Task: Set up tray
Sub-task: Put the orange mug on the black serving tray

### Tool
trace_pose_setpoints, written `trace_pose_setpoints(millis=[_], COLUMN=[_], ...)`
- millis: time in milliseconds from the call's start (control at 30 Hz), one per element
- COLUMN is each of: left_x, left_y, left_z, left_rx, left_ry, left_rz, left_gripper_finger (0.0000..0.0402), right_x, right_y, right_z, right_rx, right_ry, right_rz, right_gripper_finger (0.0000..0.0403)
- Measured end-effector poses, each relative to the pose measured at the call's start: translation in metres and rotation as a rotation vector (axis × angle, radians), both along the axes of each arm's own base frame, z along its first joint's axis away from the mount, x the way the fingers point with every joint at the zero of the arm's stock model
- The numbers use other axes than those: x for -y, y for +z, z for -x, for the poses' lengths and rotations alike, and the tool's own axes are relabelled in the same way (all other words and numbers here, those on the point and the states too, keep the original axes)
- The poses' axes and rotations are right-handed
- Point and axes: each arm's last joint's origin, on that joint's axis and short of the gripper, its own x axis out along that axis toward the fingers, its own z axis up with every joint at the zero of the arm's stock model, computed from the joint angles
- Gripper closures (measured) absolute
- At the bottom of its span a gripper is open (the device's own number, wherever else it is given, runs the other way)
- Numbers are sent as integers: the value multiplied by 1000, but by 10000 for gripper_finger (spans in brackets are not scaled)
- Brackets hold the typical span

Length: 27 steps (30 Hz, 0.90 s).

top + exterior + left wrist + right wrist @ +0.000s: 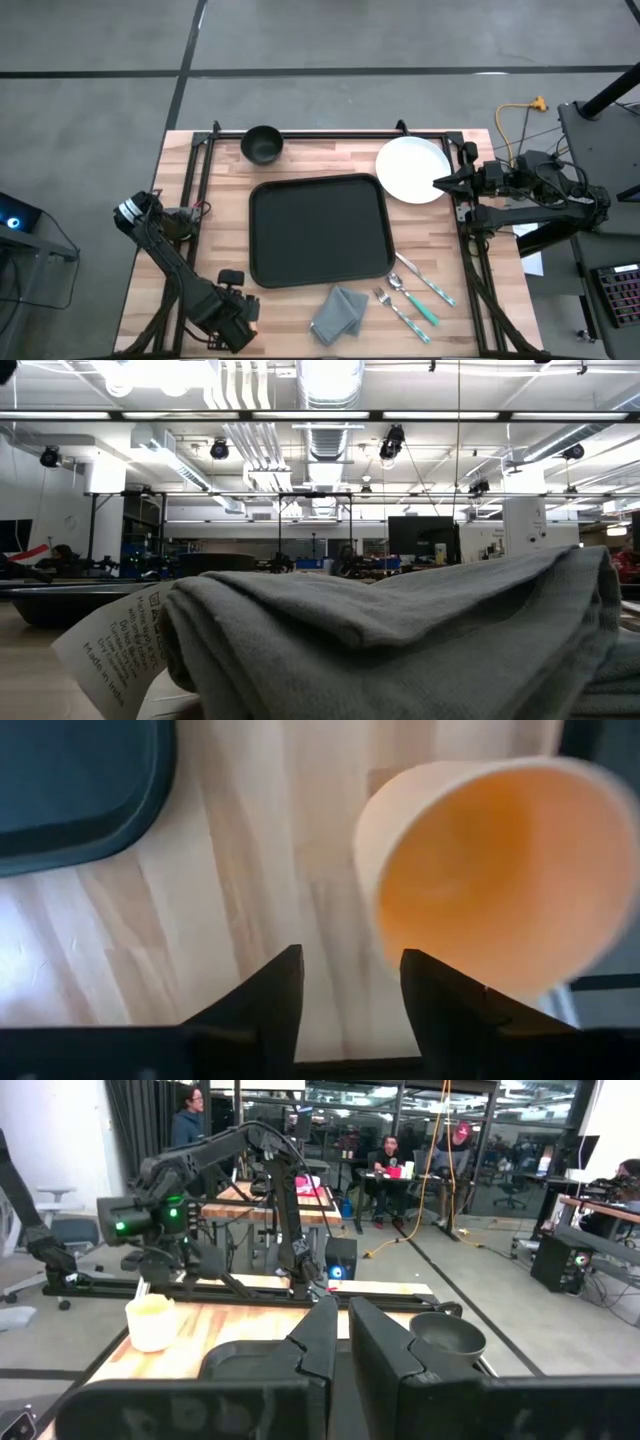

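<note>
The black tray (319, 231) lay in the middle of the wooden surface (430, 240), with nothing on it. Behind it stood a dark bowl (262, 144), and at its far right corner a round white plate (411, 169). In front of the tray lay a folded grey cloth (340, 313), and to the right of the cloth a fork (403, 313) and a spoon (424, 280), both with green handles. The left pincer (232, 318) was at the near left corner of the surface. Its fingers (262, 1005) were spread, and they pinched nothing. Just in front of them a cream paper cup (500, 870) showed its open mouth and looked blurred; I could not tell if it touched the surface. The right pincer (440, 183) waited at the right edge of the plate, with its fingers (312, 1342) pressed together and nothing between them.
</note>
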Motion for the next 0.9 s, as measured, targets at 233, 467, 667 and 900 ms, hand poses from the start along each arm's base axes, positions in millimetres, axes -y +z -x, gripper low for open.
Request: trace_pose_setpoints(millis=[233,467,667,900], left_x=[-1,5,2,2], left_y=[-9,-15,-19,-16], left_z=[-1,-7,-8,-11], left_rx=[6,73,71,89], left_ry=[3,-10,-13,-62], left_rz=[6,79,75,86], left_gripper_finger=[250,250,258,382], right_x=[0,0,0,0], right_y=[0,0,0,0], right_z=[0,0,0,0], right_rx=[0,0,0,0], right_ry=[0,0,0,0], right_rz=[0,-2,1,-1], right_gripper_finger=[380,380,380,380])
